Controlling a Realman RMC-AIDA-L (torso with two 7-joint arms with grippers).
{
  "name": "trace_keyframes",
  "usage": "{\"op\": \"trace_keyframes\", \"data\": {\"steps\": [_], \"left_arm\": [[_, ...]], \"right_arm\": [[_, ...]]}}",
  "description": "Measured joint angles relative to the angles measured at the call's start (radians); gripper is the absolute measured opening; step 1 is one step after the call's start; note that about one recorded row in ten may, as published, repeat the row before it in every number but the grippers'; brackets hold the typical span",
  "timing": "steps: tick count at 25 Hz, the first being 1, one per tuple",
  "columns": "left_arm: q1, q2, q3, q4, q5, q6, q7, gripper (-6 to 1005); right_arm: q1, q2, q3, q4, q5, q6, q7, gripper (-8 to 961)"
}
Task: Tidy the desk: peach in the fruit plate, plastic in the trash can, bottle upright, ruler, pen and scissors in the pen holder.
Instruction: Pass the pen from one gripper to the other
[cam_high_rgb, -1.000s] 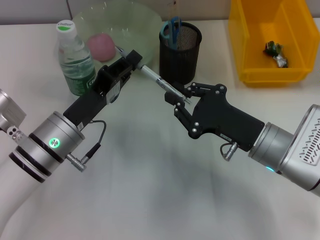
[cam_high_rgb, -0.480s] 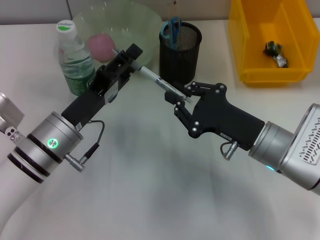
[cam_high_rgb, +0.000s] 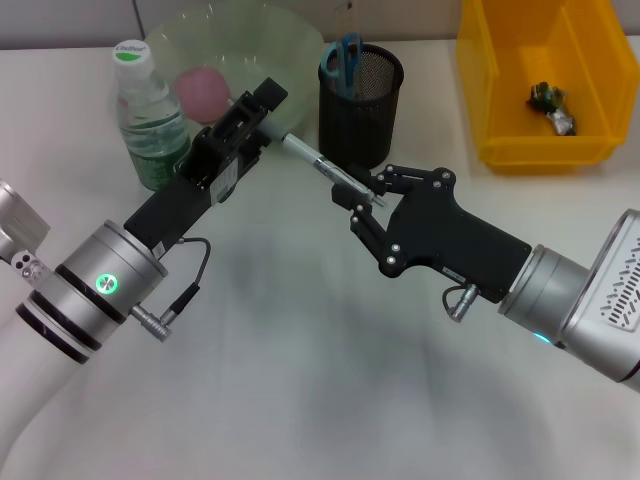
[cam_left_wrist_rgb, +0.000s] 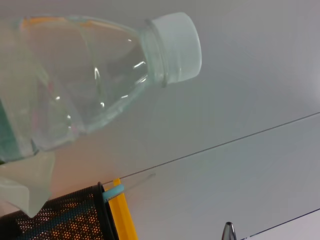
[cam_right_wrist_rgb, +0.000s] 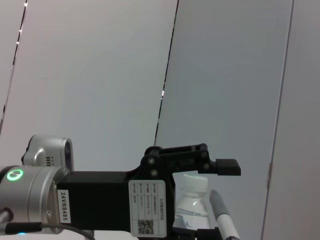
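Pen (cam_high_rgb: 318, 160) is mid-air between both grippers, beside the holder (cam_high_rgb: 360, 100): right gripper (cam_high_rgb: 365, 197) pinches it, left gripper (cam_high_rgb: 262, 115) looks opened off its end. Peach (cam_high_rgb: 203, 93) in bowl, bottle (cam_high_rgb: 148, 115) upright, scissors (cam_high_rgb: 344, 58) in. Only the right wrist view shows the left's jaws parted.

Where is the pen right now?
In the head view the pen hangs above the desk between both pincers, the left pincer at its far end, the right pincer at its near end, beside the pen holder.

A pale, matte white table (cam_high_rgb: 300, 400) fills the head view. Behind its far edge rises a plain white panelled wall (cam_right_wrist_rgb: 100, 75).
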Motion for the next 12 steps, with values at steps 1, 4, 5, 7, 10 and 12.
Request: {"op": "trace_keyframes", "data": {"steps": [1,4,5,7,10,12], "left_arm": [[0.000,0.000,0.000,0.000,0.000,0.000,0.000,777],[0.000,0.000,0.000,0.002,0.002,0.000,0.000,782],[0.000,0.000,0.000,0.002,0.002,0.000,0.000,782],[0.004,0.001,0.000,0.005,0.004,0.000,0.000,782],[0.008,0.002,0.001,0.010,0.005,0.000,0.000,782],[0.010,0.003,0.006,0.020,0.006,0.000,0.002,782]], "right_arm": [[0.000,0.000,0.000,0.000,0.001,0.000,0.000,192],[-0.002,0.000,0.000,-0.001,0.003,-0.001,0.000,193],[-0.002,0.000,0.000,-0.001,0.003,-0.001,0.000,194],[-0.003,0.000,0.001,-0.002,0.003,-0.002,0.000,194],[-0.004,0.000,0.005,-0.002,0.004,-0.006,0.000,195],[-0.007,0.000,0.012,-0.002,0.004,-0.009,0.004,195]]}}
